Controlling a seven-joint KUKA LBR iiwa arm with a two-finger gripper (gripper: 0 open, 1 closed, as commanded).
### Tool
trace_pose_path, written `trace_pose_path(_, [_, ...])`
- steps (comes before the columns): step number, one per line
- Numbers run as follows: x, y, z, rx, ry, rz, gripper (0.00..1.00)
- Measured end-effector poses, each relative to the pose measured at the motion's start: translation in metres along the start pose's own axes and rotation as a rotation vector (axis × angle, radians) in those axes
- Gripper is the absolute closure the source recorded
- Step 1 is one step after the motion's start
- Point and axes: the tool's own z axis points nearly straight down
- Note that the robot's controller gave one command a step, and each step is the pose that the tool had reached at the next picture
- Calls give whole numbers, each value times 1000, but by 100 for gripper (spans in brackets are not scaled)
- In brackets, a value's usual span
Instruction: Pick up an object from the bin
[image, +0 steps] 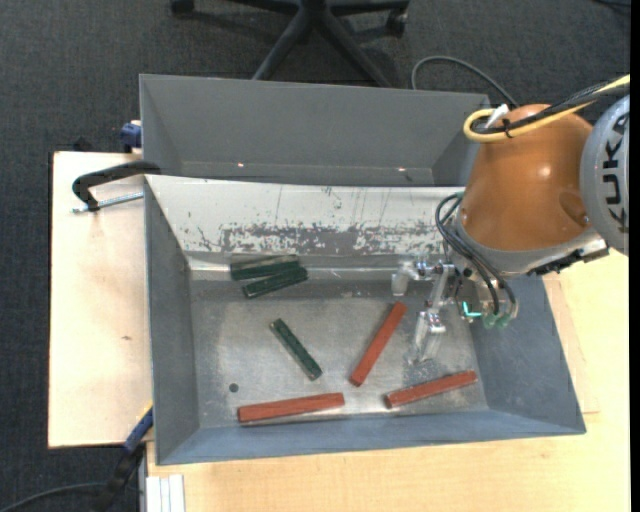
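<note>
Risk: the gripper (432, 335), spread or pressed together I cannot tell, hangs at the right of the bin (170, 330) between a slanted red stick (378, 345) and a flat red stick (431, 389), so descending may knock either aside or grasp nothing.

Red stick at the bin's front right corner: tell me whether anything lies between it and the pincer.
Nothing visible does. The pincer hangs just behind that red stick, with just bare bin floor between them. The tilted red stick lies off to the view's left, clear of both.
</note>
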Motion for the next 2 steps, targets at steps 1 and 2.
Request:
trace_pose_path(1, [-28, -7, 149, 0, 1, -100, 0])
trace_pose_path(2, [-29, -7, 144, 1, -6, -100, 100])
